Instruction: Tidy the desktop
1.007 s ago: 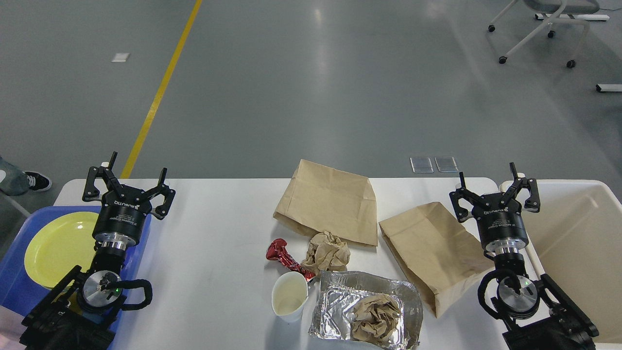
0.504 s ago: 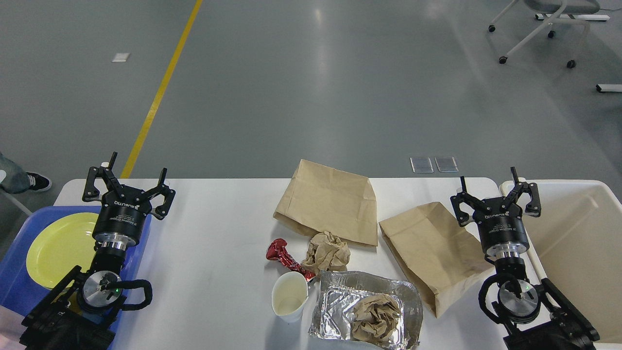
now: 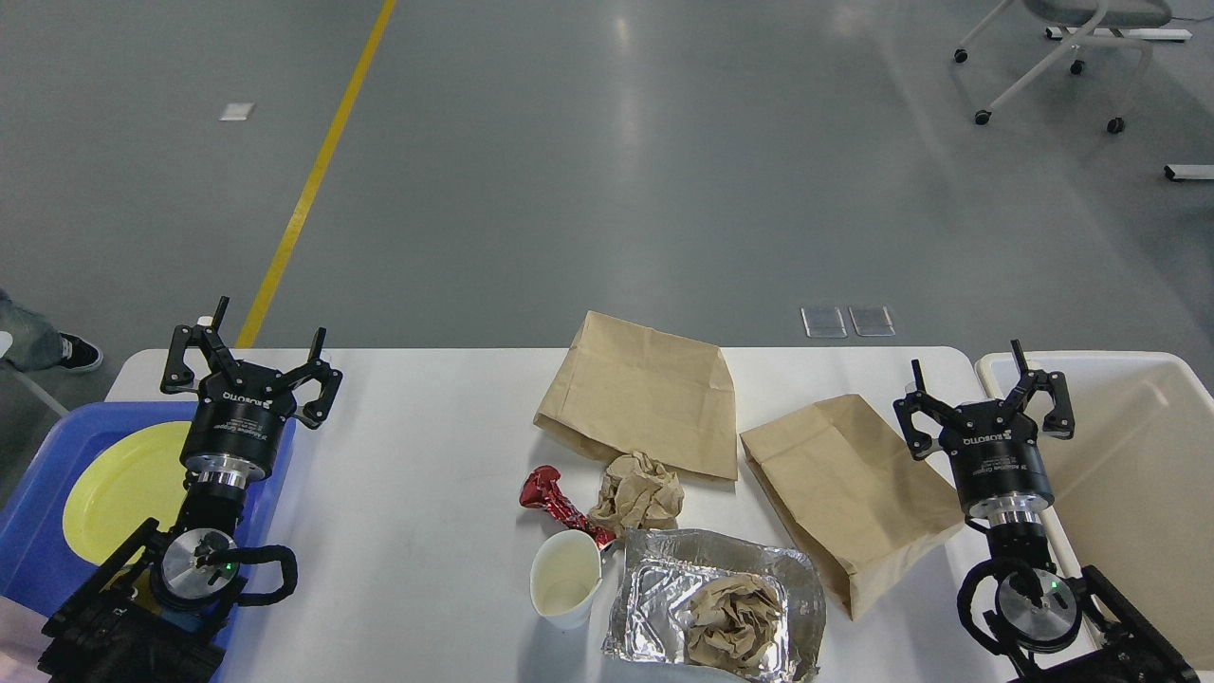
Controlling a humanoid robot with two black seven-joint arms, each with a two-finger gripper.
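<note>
The white desktop point(image 3: 427, 446) carries litter in its middle: two flat brown paper bags point(image 3: 640, 394) point(image 3: 844, 489), a crumpled brown paper ball point(image 3: 640, 493), a red foil wrapper point(image 3: 555, 503), a white paper cup point(image 3: 566, 590) and a foil tray point(image 3: 711, 602) with crumpled paper in it. My left gripper point(image 3: 248, 353) stands open at the table's left end, by the blue tray, holding nothing. My right gripper point(image 3: 986, 391) stands open and empty between the right bag and the cream bin.
A blue plastic tray point(image 3: 38, 550) with a yellow plate point(image 3: 119, 489) sits at the left edge. A cream rectangular bin point(image 3: 1129, 474) stands at the right end. A person's shoe point(image 3: 71, 351) and a wheeled chair point(image 3: 1062, 57) are on the grey floor.
My right arm has shifted to the right and slightly down, away from the right paper bag. The plate edged right. The left gripper has not moved.
</note>
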